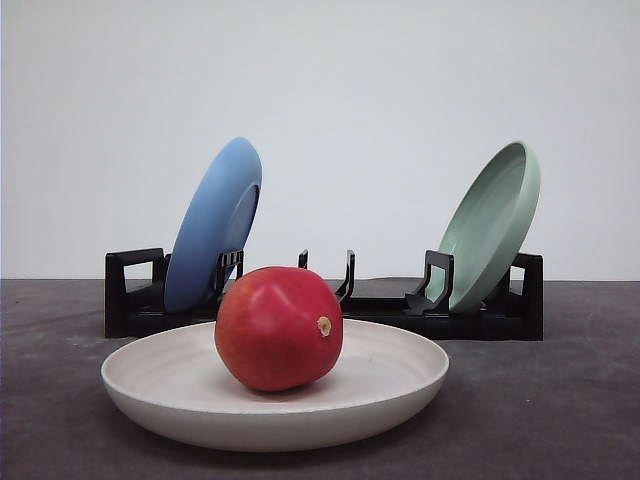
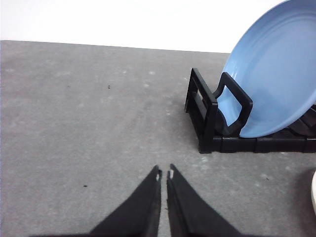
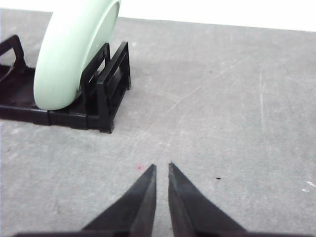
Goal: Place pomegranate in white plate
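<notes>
A dark grey, lightly scuffed desk [image 1: 560, 400] runs back to a plain white wall [image 1: 380, 90]. Nearest the front edge sits the white plate [image 1: 170, 385], a wide shallow dish with a raised rim, lying flat and roughly centred between the desk's side edges. The pomegranate [image 1: 278, 327] rests inside it, a little left of the plate's middle, glossy red with its tan stem nub turned toward the right and slightly forward.

Behind the plate, toward the far edge, a black rack [image 1: 135, 295] stretches across the desk with several upright dividers. A blue plate [image 1: 212, 222] stands on edge in the rack's left end, leaning to the right; a pale green plate [image 1: 492, 225] stands in the right end (also tilted rightward, its hollow facing left). The slots between the 2 hold nothing.

In the left wrist view the left gripper [image 2: 164, 174] hangs over bare desk, its 2 black fingers drawn almost together with only a thin slit between the tips and nothing held; the blue plate [image 2: 276, 74] and rack end [image 2: 207, 116] lie beyond it. In the right wrist view the right gripper [image 3: 162, 168] is likewise nearly closed and empty over bare desk, with the green plate [image 3: 69, 54] in its rack end [image 3: 111, 94] farther off.
</notes>
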